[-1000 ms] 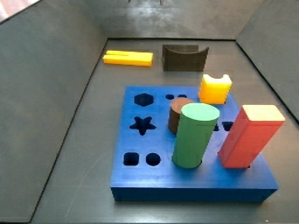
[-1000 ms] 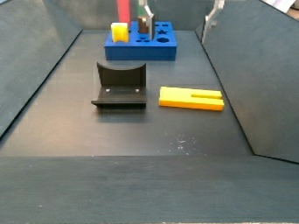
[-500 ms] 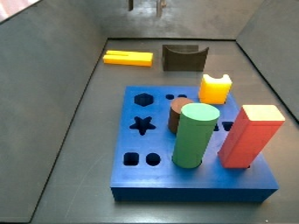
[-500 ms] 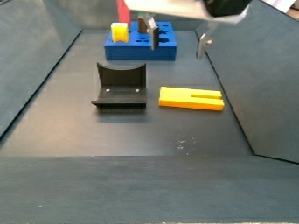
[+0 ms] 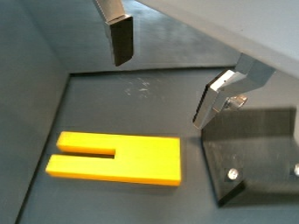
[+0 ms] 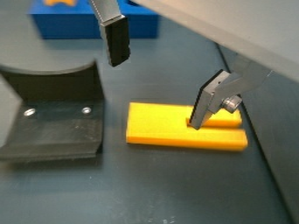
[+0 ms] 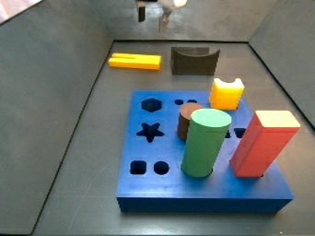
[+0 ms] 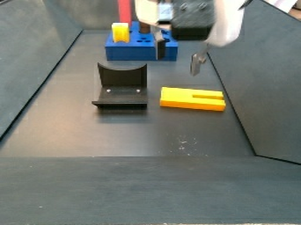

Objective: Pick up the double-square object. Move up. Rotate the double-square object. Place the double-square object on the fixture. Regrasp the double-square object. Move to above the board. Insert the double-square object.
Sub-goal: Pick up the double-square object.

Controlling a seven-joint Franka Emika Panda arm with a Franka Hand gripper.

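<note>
Your end effector (image 6: pixel 158 83) hangs above the tabletop (image 8: pixel 141 149) with its fingers (image 6: pixel 114 39) spread wide and nothing between them — you can see that in both wrist views. The yellow piece (image 8: pixel 193 98) lies flat on the tabletop just beside the fixture (image 8: pixel 120 85), not touching it; in a wrist view one finger (image 6: pixel 212 101) stands over its edge. The blue board (image 7: pixel 204 157) sits well apart, holding a green cylinder (image 7: pixel 205 142), a red block (image 7: pixel 263 144) and a yellow peg (image 7: pixel 227 93).
</note>
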